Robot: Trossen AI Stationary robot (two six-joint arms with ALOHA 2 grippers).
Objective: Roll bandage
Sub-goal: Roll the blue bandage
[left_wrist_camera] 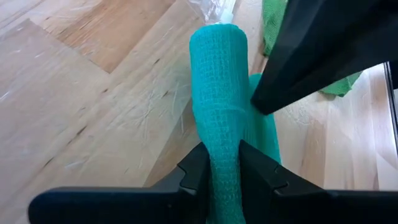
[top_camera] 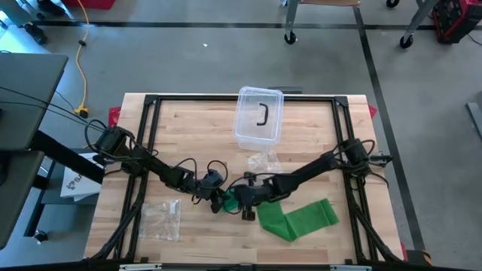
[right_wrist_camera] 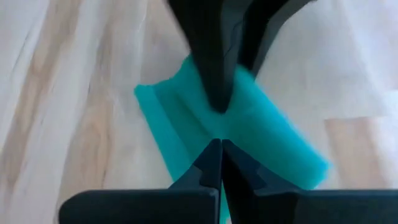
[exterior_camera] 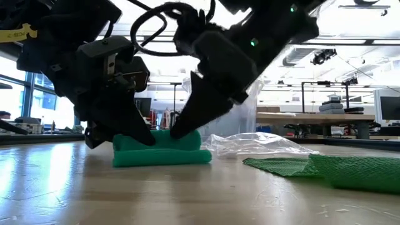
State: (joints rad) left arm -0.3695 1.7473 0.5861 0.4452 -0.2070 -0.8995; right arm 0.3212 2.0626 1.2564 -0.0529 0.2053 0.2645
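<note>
Lying on the table, the bandage roll (left_wrist_camera: 219,93) sits clamped in the left pincer (left_wrist_camera: 221,168), the closed right pincer (right_wrist_camera: 221,149) touching it.

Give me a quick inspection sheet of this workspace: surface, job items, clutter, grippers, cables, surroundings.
Surface: pale wooden table, black-framed.
Job's things: rolled green mesh bandage lying mid-table; separate green bandage spread to the right.
Clutter: clear plastic lidded box at the far edge; empty clear plastic bag; crumpled clear wrapper.
Grippers: left gripper shut on the roll's end; right gripper shut, tips at the roll.
Cables: yellow cord on the floor.
Surroundings: workshop benches; no people.
</note>
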